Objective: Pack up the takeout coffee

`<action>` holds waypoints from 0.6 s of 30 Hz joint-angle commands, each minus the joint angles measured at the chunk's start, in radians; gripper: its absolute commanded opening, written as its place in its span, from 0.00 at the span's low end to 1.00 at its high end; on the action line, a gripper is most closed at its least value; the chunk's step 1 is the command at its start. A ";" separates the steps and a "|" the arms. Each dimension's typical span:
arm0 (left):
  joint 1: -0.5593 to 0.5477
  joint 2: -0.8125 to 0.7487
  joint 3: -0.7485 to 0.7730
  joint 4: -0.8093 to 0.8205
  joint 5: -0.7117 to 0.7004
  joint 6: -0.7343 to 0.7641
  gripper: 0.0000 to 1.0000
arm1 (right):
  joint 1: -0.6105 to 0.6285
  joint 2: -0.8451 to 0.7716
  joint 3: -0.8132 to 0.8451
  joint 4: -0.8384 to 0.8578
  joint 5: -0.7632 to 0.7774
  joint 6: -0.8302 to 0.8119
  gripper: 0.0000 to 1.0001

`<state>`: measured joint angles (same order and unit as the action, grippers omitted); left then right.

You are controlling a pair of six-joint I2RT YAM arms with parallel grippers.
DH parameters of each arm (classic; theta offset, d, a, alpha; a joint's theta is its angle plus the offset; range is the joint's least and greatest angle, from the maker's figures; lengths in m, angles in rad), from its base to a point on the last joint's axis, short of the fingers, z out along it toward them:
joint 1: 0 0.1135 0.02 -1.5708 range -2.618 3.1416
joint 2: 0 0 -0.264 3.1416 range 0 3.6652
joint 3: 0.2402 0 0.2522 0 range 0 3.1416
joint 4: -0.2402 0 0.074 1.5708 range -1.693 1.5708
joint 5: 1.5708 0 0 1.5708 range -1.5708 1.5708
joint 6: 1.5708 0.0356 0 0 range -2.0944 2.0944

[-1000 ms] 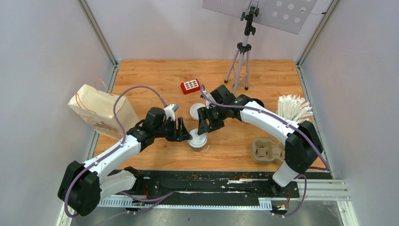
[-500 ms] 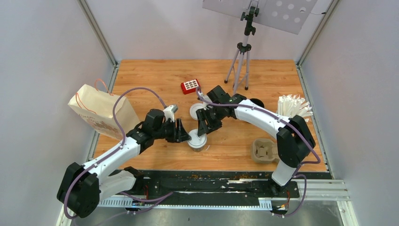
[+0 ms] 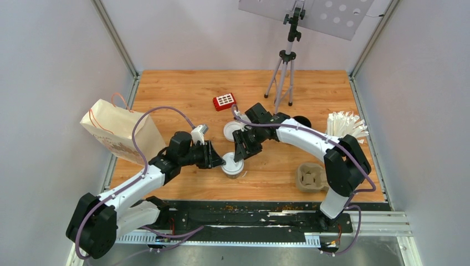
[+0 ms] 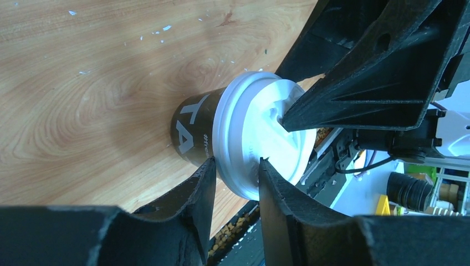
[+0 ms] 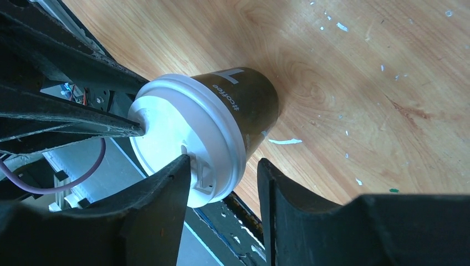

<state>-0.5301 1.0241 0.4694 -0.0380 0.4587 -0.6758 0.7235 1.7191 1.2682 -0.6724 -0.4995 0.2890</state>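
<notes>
Nearest, just beyond the two arm bases at the 6 o'clock edge of the tabletop (image 3: 183, 94): one takeout coffee (image 3: 233, 168), upright on the wood, black-walled with pale lettering, capped by a white lid (image 4: 244, 144).

At this cup's 9 o'clock, the left end effector (image 3: 220, 160), reaching in sideways. Two black fingers (image 4: 194, 194) straddling the lid's rim, one just under the rim beside the cup wall, the other over the lid's top face. Both very close to the plastic; cannot tell whether clamped on it or merely flanking it.

At the cup's 1 o'clock, the right end effector (image 3: 242, 154), set across the same rim from the opposite side. Released, not gripping: one finger lapping the lid's top, tip near the lid's middle, the other standing clear of the cup wall with a gap visible between.

Off at the cup's 3 o'clock, well apart, a grey-brown moulded cup tray (image 3: 311, 177), near the right arm's lower joint.

Farther out, at the cup's 12 o'clock and just beside the right wrist, a loose white lid lying flat on the wood, partly hidden by the arm.

At the tabletop's 9 o'clock, a tan paper bag (image 3: 118, 134) with orange handles. At 3 o'clock, a cup of paper-wrapped straws (image 3: 346, 126). Beyond, toward 12 o'clock, a small red block (image 3: 224, 101) with a white grid, then a tripod (image 3: 284, 72) at the far side.
</notes>
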 commanded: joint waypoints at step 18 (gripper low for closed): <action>-0.007 0.038 -0.002 0.032 -0.011 -0.021 0.40 | -0.009 -0.102 0.022 -0.036 -0.020 0.034 0.41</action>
<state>-0.5308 1.0378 0.4572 0.0055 0.4644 -0.7101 0.7109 1.6306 1.2686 -0.7254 -0.5053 0.2993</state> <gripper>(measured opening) 0.410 0.424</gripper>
